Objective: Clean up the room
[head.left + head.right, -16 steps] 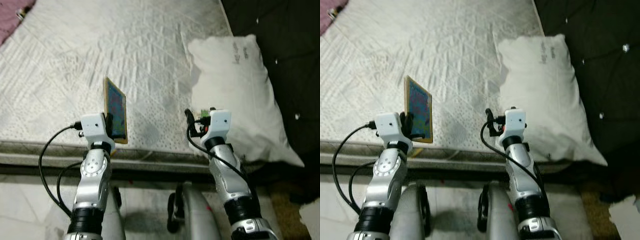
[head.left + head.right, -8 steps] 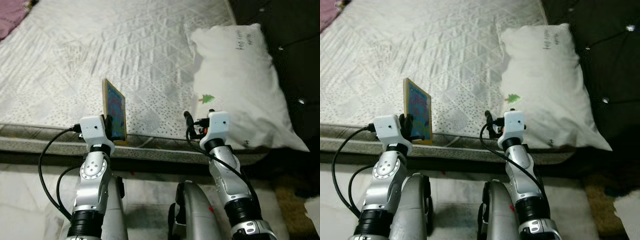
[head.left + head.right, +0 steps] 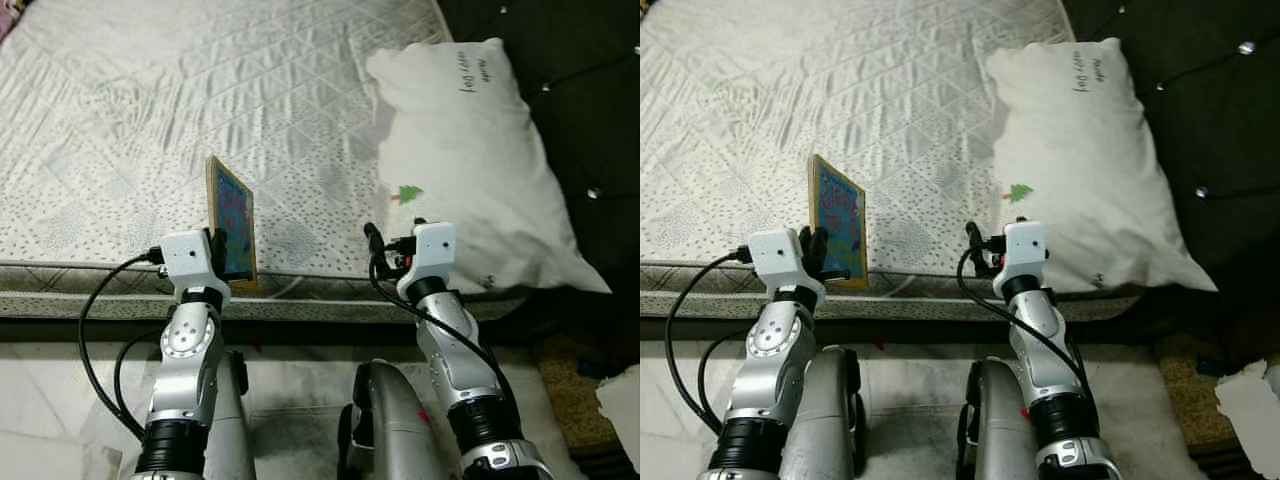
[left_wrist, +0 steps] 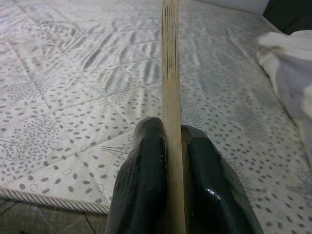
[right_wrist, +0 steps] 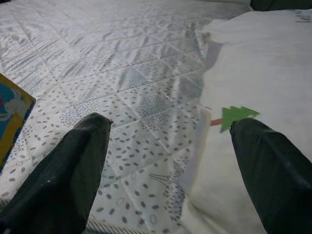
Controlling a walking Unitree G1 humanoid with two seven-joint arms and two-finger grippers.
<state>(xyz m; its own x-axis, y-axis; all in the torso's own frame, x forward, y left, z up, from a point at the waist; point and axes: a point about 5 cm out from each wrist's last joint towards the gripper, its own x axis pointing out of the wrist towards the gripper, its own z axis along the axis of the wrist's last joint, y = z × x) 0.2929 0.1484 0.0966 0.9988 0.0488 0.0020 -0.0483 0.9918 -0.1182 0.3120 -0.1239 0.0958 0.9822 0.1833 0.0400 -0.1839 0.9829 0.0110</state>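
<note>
Book [image 3: 231,221] stands on edge in the left gripper [image 4: 171,146], whose two black fingers [image 4: 146,180] are clamped on its lower edge, one on each face. It is a thin board book with a tan border and a blue, brightly coloured cover; there is lettering on the cover, but it is too small to read. Its long axis runs upright, the cover faces toward the pillow [image 3: 465,170], and its thin edge points out over the mattress [image 3: 190,110]. It hangs just above the near edge of the mattress, well apart from the pillow.

Dark handwriting runs across the far end of the pillow; I cannot make out the words. A small green tree sticker [image 5: 237,116] sits on the pillow's near part, close to its mattress-side edge.

The right gripper [image 5: 170,165] hovers over the seam where pillow meets mattress, fingers spread wide with nothing between them, the tree sticker just beyond one fingertip.

Against the picture a second ago, the whole scene has slid: more of the mattress edge shows and the tree sticker has come into sight. Book and both grippers have moved a little lower.
</note>
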